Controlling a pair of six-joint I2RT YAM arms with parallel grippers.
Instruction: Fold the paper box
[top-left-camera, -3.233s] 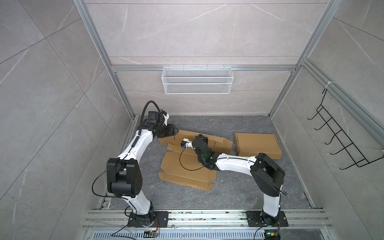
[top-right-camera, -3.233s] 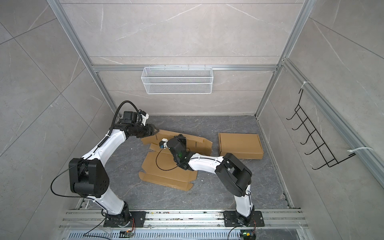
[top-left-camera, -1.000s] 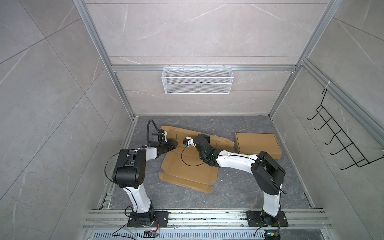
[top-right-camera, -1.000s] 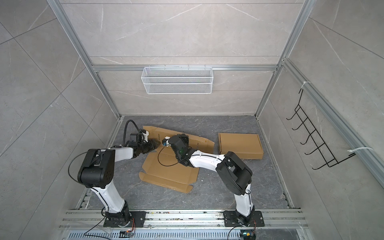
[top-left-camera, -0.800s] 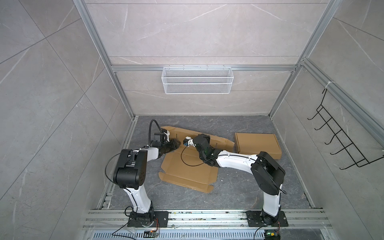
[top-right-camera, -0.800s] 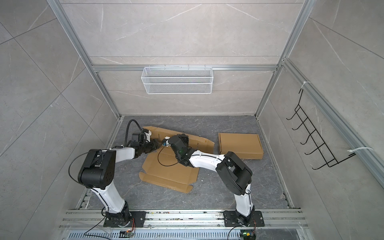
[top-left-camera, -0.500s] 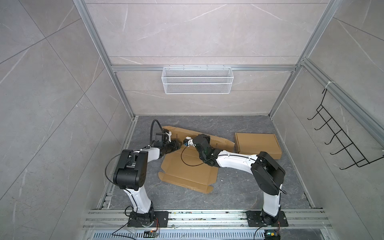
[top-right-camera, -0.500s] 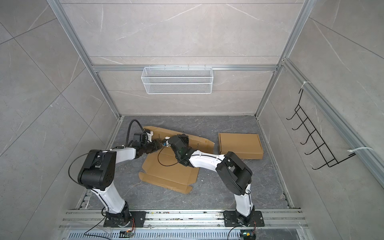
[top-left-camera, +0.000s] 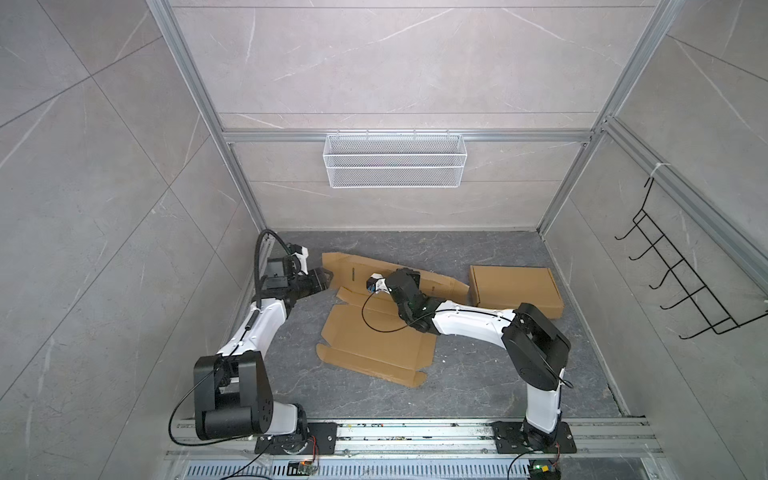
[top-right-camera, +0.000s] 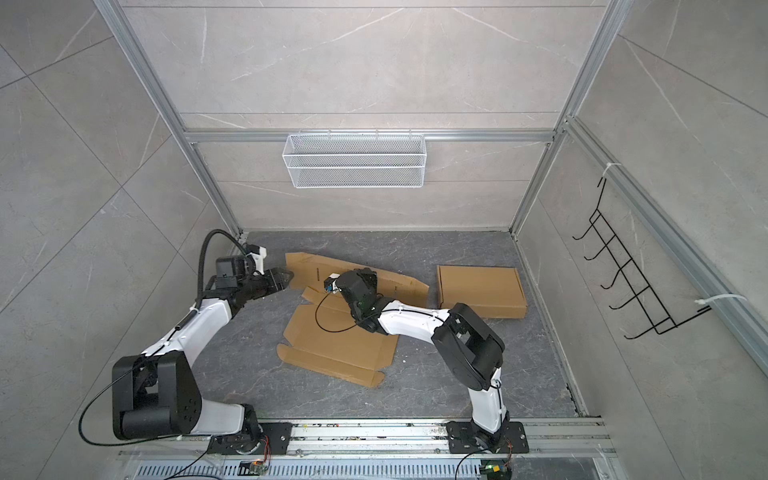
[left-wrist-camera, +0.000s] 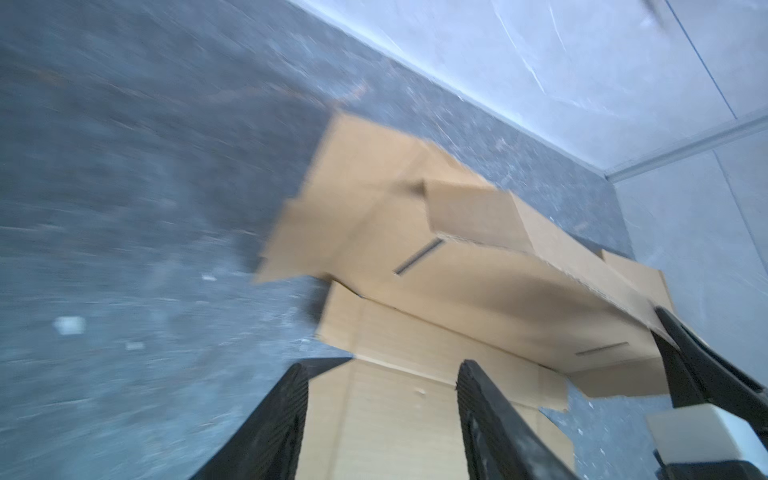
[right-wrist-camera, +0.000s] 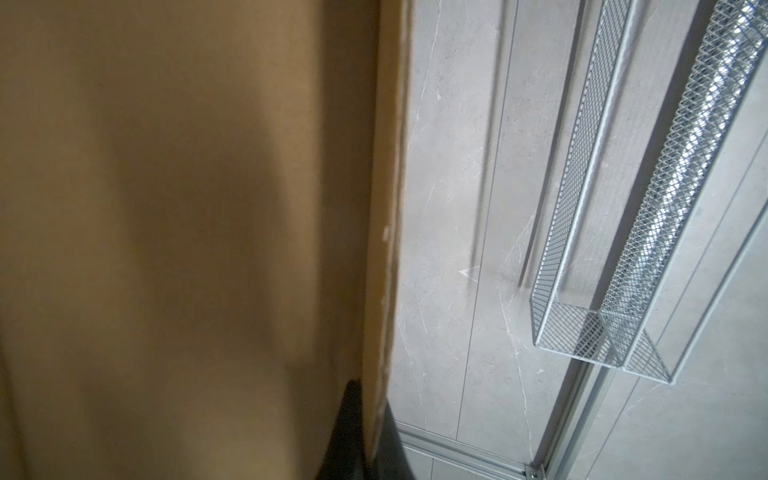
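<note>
Your left arm has slid back toward the left since a moment ago. Now the left gripper (top-left-camera: 326, 279) sits at the left end of the raised flap (top-left-camera: 345, 264), middle-left of the frame. Its fingers (left-wrist-camera: 286, 419) stand about half open and hold nothing that I can see. The right gripper (right-wrist-camera: 368, 432) is pinched tight on the flap's edge. The paper box (top-left-camera: 374, 345) lies mostly flat on the floor (top-left-camera: 478, 386) in the middle of both top views, with only that back flap lifted. Watch out — the pinch is on a thin edge, so a hard pull could let the flap slip out and flop down. A push from the left could also slide the whole sheet away.
</note>
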